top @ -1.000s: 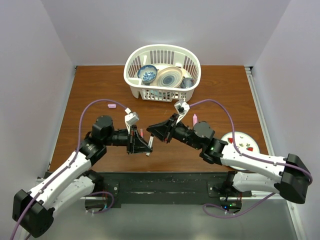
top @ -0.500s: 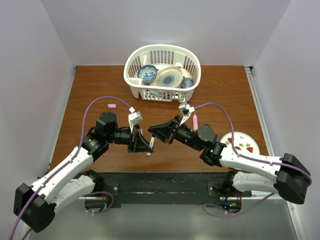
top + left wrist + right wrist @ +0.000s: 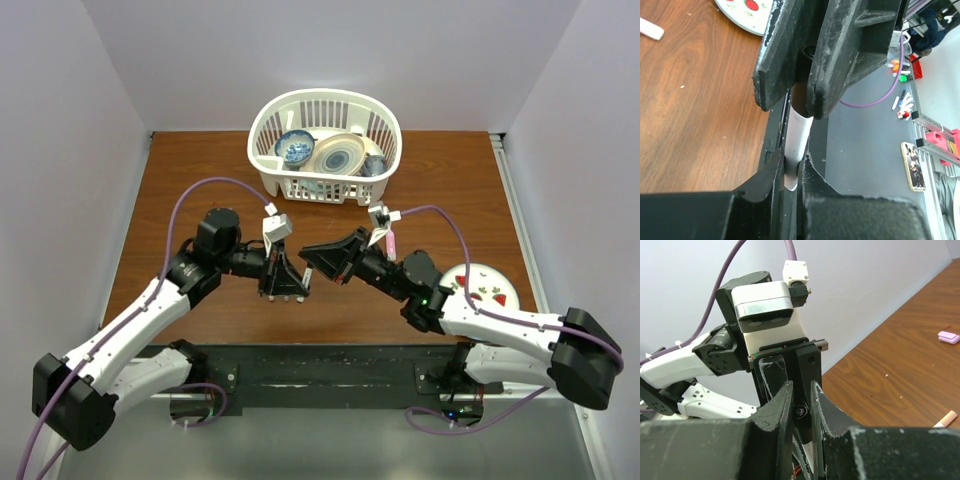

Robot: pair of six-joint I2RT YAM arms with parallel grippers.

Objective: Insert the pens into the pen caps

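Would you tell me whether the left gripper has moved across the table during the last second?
Yes. In the top view, the left gripper, holding the white pen, has edged slightly away from the arm bases, toward the white basket.

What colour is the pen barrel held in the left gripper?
White pen; clearest in the left wrist view.

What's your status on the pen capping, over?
Left gripper shut on white pen. Right gripper shut on dark cap, pen meeting it. Basket behind, apart.
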